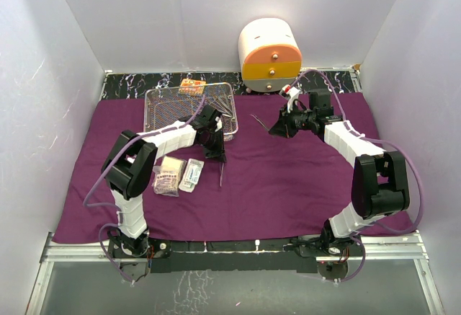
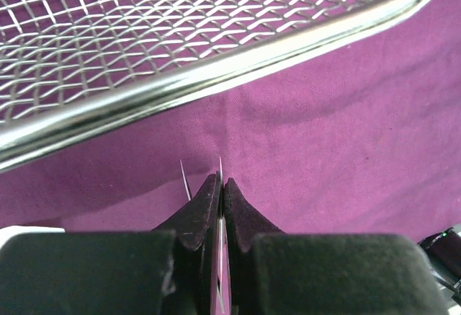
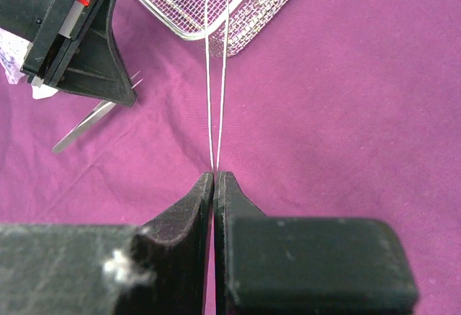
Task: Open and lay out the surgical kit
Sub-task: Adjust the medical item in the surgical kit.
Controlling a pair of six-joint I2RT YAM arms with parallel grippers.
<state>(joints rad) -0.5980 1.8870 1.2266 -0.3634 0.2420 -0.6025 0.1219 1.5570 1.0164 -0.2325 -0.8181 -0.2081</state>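
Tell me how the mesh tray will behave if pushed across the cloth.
The tray is open mesh with a thick rim: probably stiff and light for its size. On the soft cloth it would likely drag and wrinkle the fabric rather than slide. Low and flat, it seems unlikely to tip.

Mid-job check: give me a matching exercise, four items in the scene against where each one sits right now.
Items:
1 wire-mesh tray
2 drawer cabinet
3 flat packets
4 thin tweezers

Places:
A pinched in the shut right hand
B on the purple cloth, just nearer than the tray
C far-left part of the cloth
D at the very back, right of the tray

Pairs: 1-C, 2-D, 3-B, 4-A
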